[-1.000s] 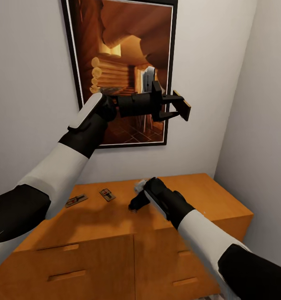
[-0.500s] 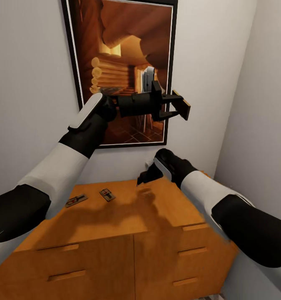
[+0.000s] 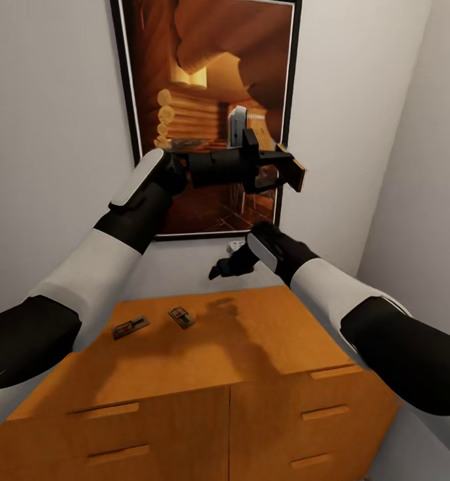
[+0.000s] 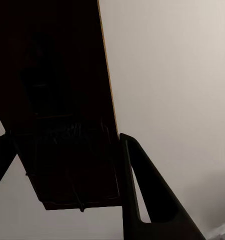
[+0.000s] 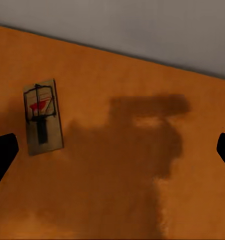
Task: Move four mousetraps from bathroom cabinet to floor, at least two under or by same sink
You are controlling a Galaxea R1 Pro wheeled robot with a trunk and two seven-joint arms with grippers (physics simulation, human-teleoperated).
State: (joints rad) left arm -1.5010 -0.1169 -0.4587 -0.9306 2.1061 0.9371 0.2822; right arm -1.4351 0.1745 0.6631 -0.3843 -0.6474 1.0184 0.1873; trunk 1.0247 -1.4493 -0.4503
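Left gripper (image 3: pixel 283 170) clamps a mousetrap (image 3: pixel 294 175) (raised); right gripper (image 3: pixel 219 270) spread.

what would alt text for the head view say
The left gripper, raised before a framed cabin picture, holds a mousetrap, while the right gripper hovers above an orange-brown cabinet. Two more mousetraps lie on the cabinet top.
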